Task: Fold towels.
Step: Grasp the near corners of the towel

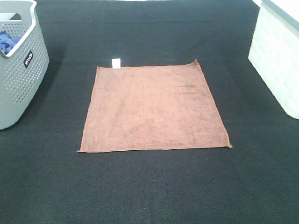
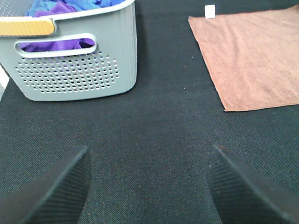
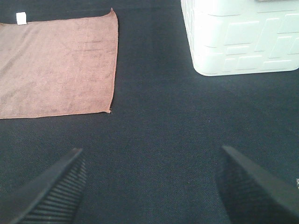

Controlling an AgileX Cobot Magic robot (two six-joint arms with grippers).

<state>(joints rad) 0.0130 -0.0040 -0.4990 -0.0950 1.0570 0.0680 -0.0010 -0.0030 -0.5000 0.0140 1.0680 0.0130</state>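
A reddish-brown square towel [image 1: 154, 108] lies flat and unfolded on the black table, with a small white tag [image 1: 116, 62] at its far left corner. It also shows in the left wrist view [image 2: 254, 58] and the right wrist view [image 3: 56, 65]. My left gripper [image 2: 147, 186] is open and empty, above bare table to the left of the towel and near the grey basket. My right gripper [image 3: 149, 186] is open and empty, above bare table to the right of the towel. Neither arm shows in the exterior high view.
A grey perforated basket [image 1: 21, 77] holding blue and purple cloths [image 2: 65, 9] stands at the far left. A white bin [image 1: 278, 60] stands at the far right; it also shows in the right wrist view [image 3: 238, 37]. Black mat covers the table.
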